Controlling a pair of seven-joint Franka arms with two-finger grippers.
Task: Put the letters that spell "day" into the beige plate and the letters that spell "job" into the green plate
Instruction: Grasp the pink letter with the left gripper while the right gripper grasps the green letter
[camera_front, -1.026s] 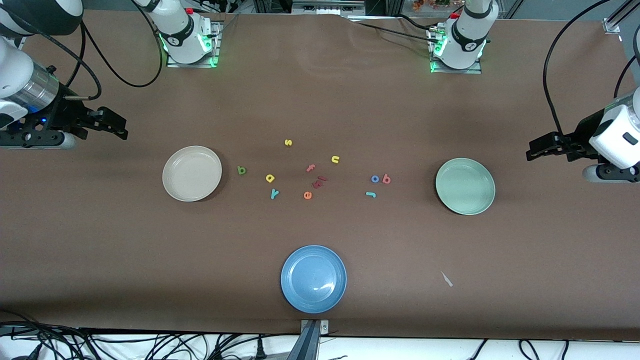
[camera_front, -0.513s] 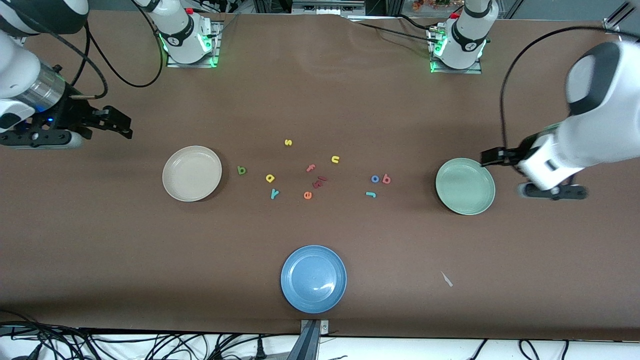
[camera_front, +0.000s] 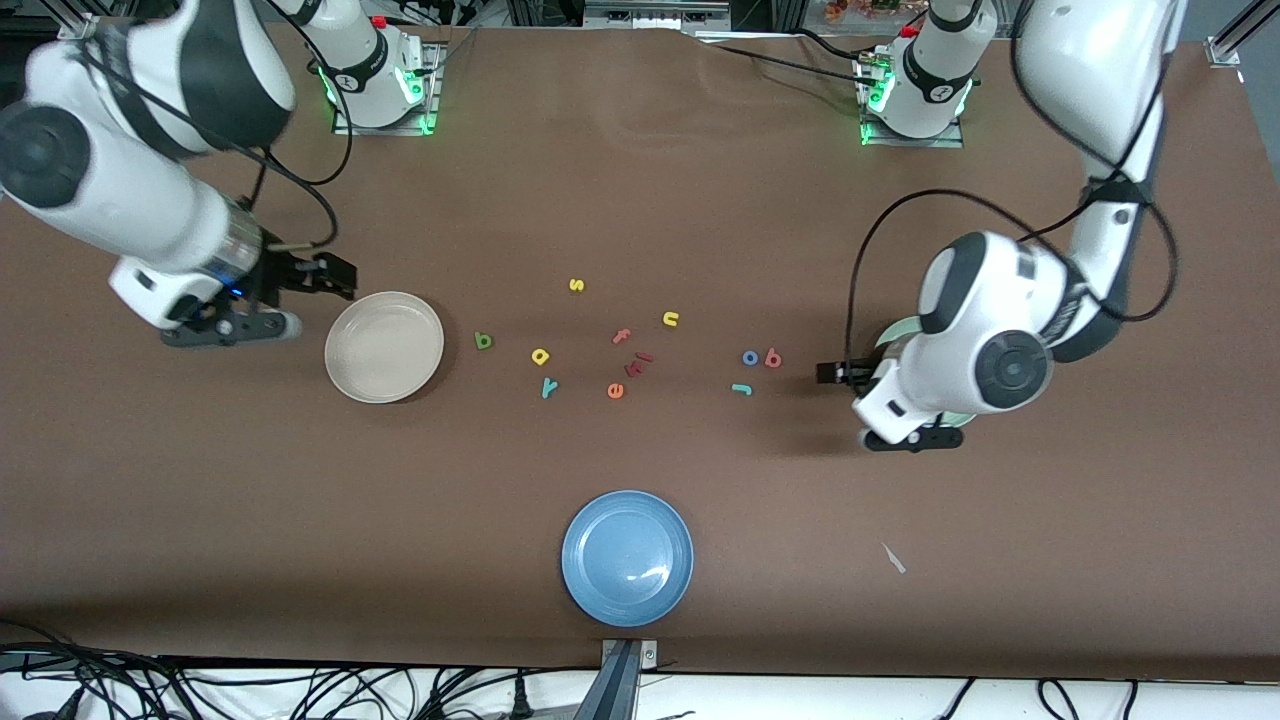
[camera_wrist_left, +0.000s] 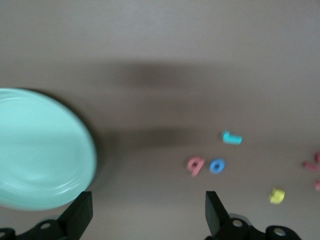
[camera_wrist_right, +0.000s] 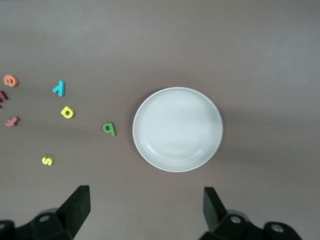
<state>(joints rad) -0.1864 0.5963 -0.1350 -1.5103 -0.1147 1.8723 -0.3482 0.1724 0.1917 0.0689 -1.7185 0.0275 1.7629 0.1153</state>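
The beige plate (camera_front: 384, 346) lies bare toward the right arm's end. Beside it are the dark green b (camera_front: 483, 341), yellow a (camera_front: 540, 356) and teal y (camera_front: 548, 387). My right gripper (camera_front: 335, 275) hangs open over the table at that plate's edge, holding nothing. The left arm covers most of the green plate (camera_wrist_left: 40, 150) in the front view. My left gripper (camera_front: 835, 373) is open and empty over the table between that plate and the teal j (camera_front: 742, 389), blue o (camera_front: 750, 357) and red-pink b (camera_front: 772, 357).
A blue plate (camera_front: 627, 557) sits near the front edge. Between the two letter groups lie a yellow s (camera_front: 576, 285), yellow u (camera_front: 670, 319), pink f (camera_front: 621, 336), orange e (camera_front: 615, 391) and dark red pieces (camera_front: 640, 363). A white scrap (camera_front: 893, 558) lies nearer the camera.
Both arms have swung in from the table's ends. The left gripper crossed over the green plate toward the j, o and b. The right gripper came up to the beige plate.
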